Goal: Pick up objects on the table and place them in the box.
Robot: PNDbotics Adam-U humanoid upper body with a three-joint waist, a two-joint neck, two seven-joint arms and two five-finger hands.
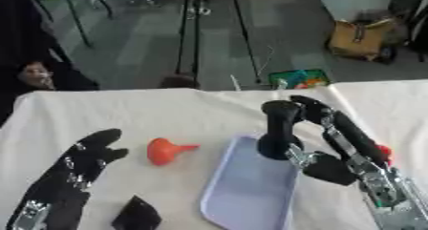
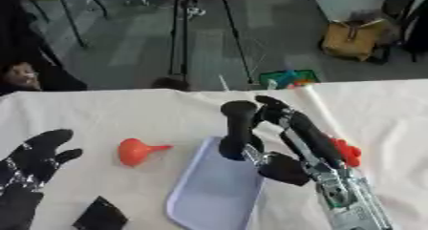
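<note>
Left eye view shows a black dumbbell-shaped object (image 1: 280, 129) upright over the far end of the lavender tray (image 1: 238, 195), the right hand (image 1: 314, 112) curled around its top. It is still above the tray floor. Lower it straight, then uncurl. An orange rubber bulb (image 1: 165, 151) waits beside; the left hand (image 1: 83, 162) rests open.

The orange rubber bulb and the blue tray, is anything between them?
No. Only bare white cloth lies between the rubber bulb and the tray, as the left eye view shows. The right hand holds a black thing over the tray.
</note>
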